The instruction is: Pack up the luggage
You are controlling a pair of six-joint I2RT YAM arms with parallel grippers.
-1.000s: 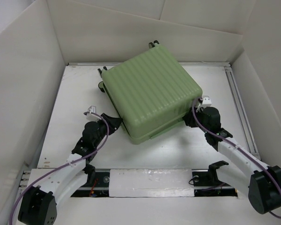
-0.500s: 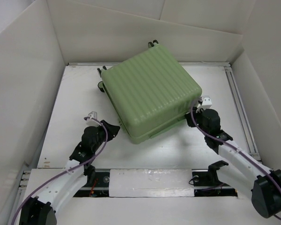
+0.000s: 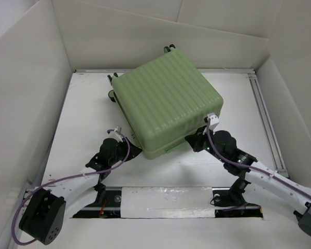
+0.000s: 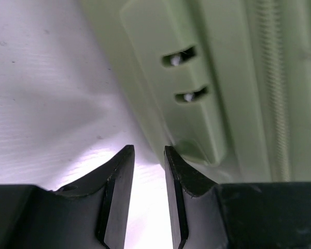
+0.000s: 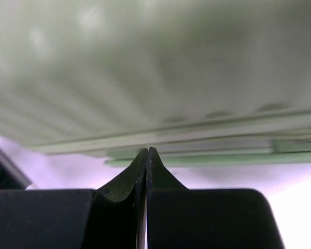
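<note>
The luggage (image 3: 166, 101) is a pale green ribbed suitcase that lies flat and closed on the white table, turned at an angle. My left gripper (image 3: 136, 150) sits low at its near left corner. In the left wrist view that gripper (image 4: 148, 150) is open by a narrow gap with only table between the fingers, and the right fingertip (image 4: 171, 155) is almost against the shell (image 4: 233, 78). My right gripper (image 3: 189, 142) is at the near right edge. In the right wrist view it (image 5: 146, 150) is shut on nothing, tips close under the luggage's seam (image 5: 155, 67).
Small black wheels (image 3: 112, 96) stick out at the luggage's far left side, and another pair (image 3: 169, 48) at its far corner. White walls box in the table (image 3: 88, 114). A metal rail (image 3: 264, 119) runs along the right side.
Both arms have moved inward along the luggage's near edges toward its near corner. The right gripper has closed fully and the left one has narrowed.
</note>
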